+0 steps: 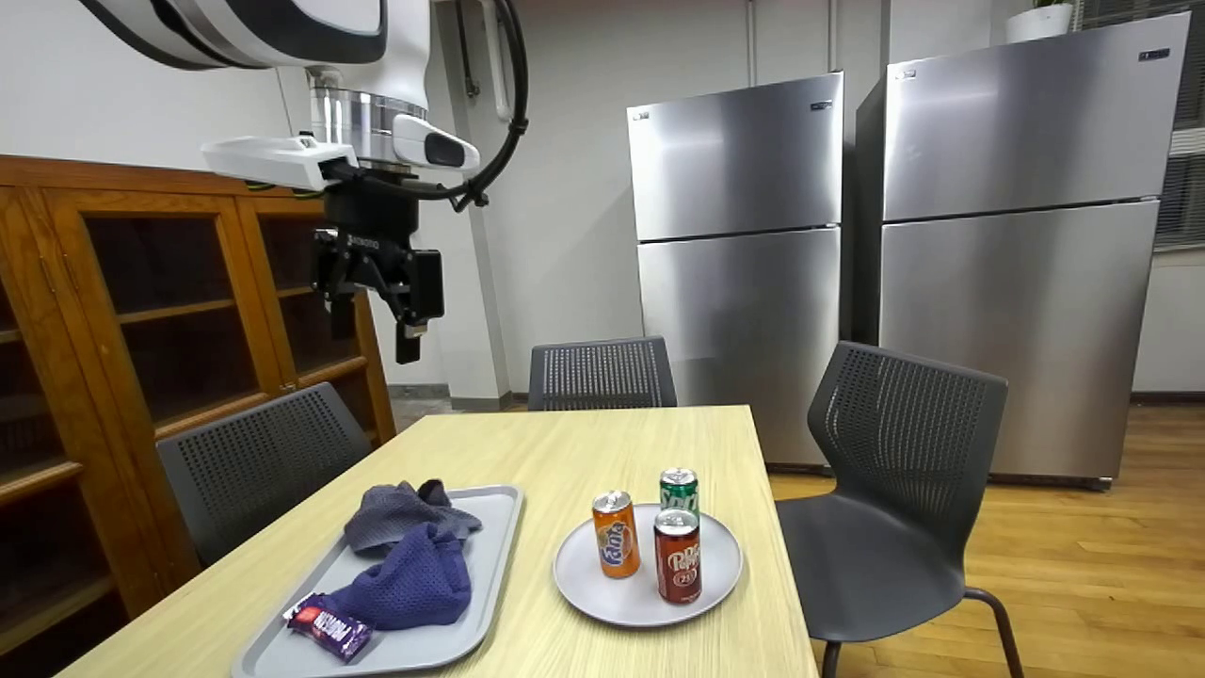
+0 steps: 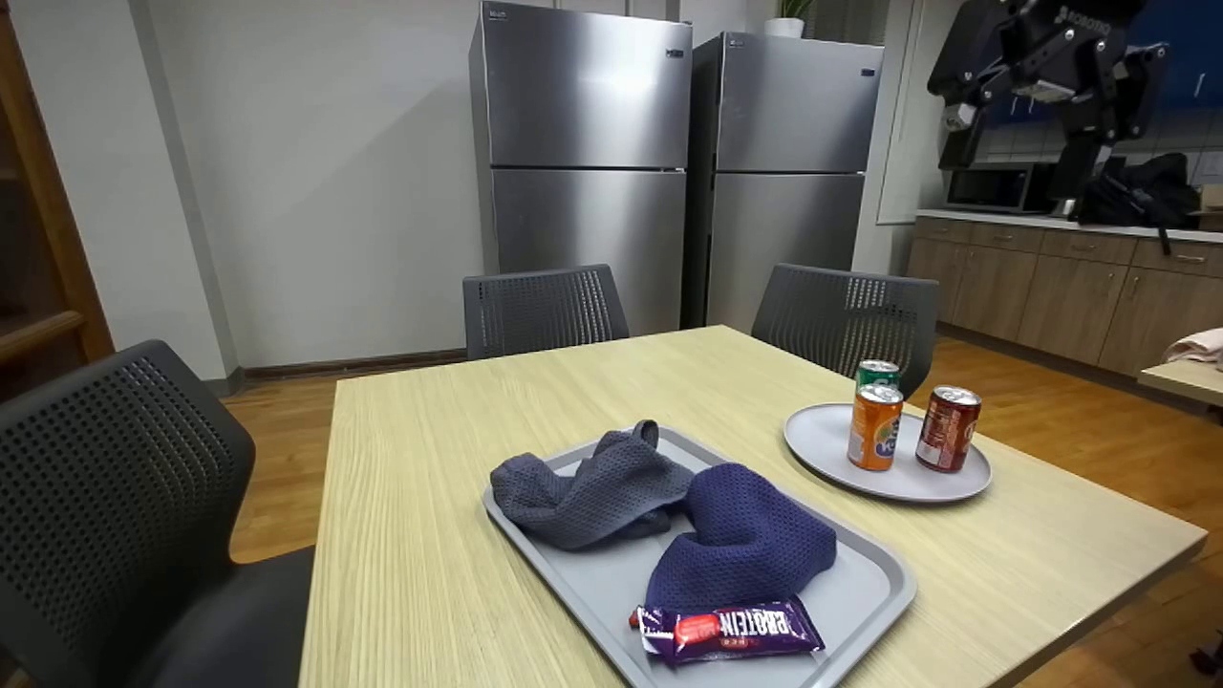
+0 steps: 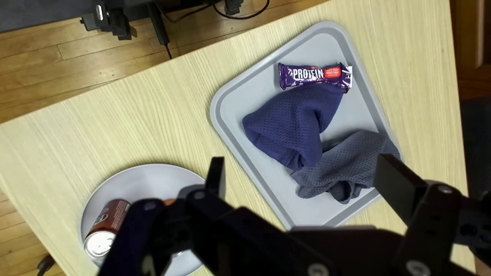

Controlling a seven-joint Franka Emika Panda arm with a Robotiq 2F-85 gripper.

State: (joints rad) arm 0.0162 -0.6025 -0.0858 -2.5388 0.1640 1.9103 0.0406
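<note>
While the gripper [image 1: 375, 331] hangs well above the table [image 3: 153, 122], its jaws stand wide apart, empty and touching nothing! Below sits the gray tray [image 3: 358, 111], and look what's on it: a purple protein bar [image 3: 312, 76] right up against a crumpled navy cloth [image 3: 293, 120], with a gray cloth [image 3: 347, 163] bunched up, touching the navy one. Across a strip of table, the round plate [image 1: 612, 600] holds three upright cans: an orange can [image 1: 617, 539], a dark red can [image 1: 678, 565] and a green can [image 1: 679, 488].

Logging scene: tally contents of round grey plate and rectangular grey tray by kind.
Cylindrical metal cans: 3 (orange can, green can, maroon can)
Crumpled fabric cloths: 2 (grey cloth, navy cloth)
Purple-wrapped protein bar: 1
Total: 6, excluding unidentifiable reddish bit beside bar
</note>
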